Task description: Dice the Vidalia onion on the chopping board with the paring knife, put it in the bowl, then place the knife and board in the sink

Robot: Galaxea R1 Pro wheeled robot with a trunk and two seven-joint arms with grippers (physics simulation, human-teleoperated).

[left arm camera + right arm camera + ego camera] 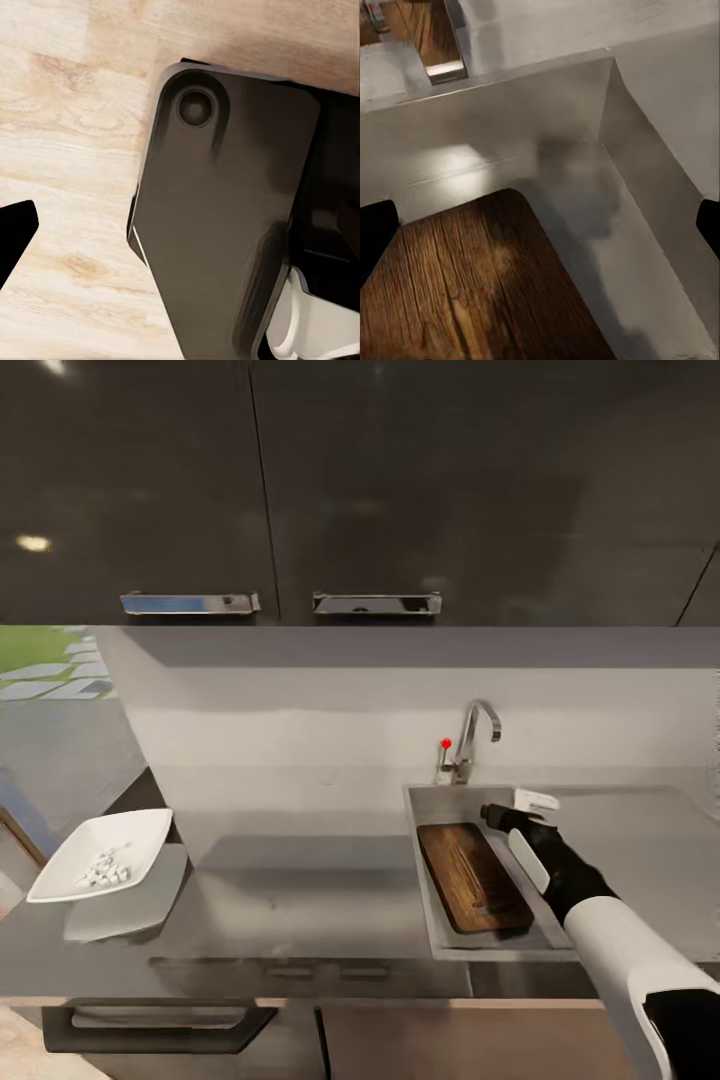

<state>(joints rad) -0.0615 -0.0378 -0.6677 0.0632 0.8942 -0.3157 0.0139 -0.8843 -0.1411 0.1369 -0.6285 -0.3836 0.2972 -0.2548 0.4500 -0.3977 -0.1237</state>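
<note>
The brown wooden chopping board point(473, 876) lies flat inside the grey steel sink point(425, 810), along its left side. My right gripper point(497, 815) hovers over the basin's back right corner, open and holding nothing. In the right wrist view its dark fingertips point(376, 236) stand wide apart above the chopping board point(487, 285) and the bare sink floor point(607, 247). On the countertop point(300, 890) at the far left sits the white bowl point(135, 830) with the diced onion point(104, 868) in it. My left gripper point(180, 232) hangs open over the floor. The paring knife and a whole onion are out of view.
The chrome tap point(476, 732) with its red knob point(445, 743) rises behind the sink; the steel drainboard point(640, 850) lies to its right. Dark wall cabinets point(300, 490) hang overhead. In the left wrist view a dark robot body panel point(225, 217) hangs over pale wood flooring point(67, 135).
</note>
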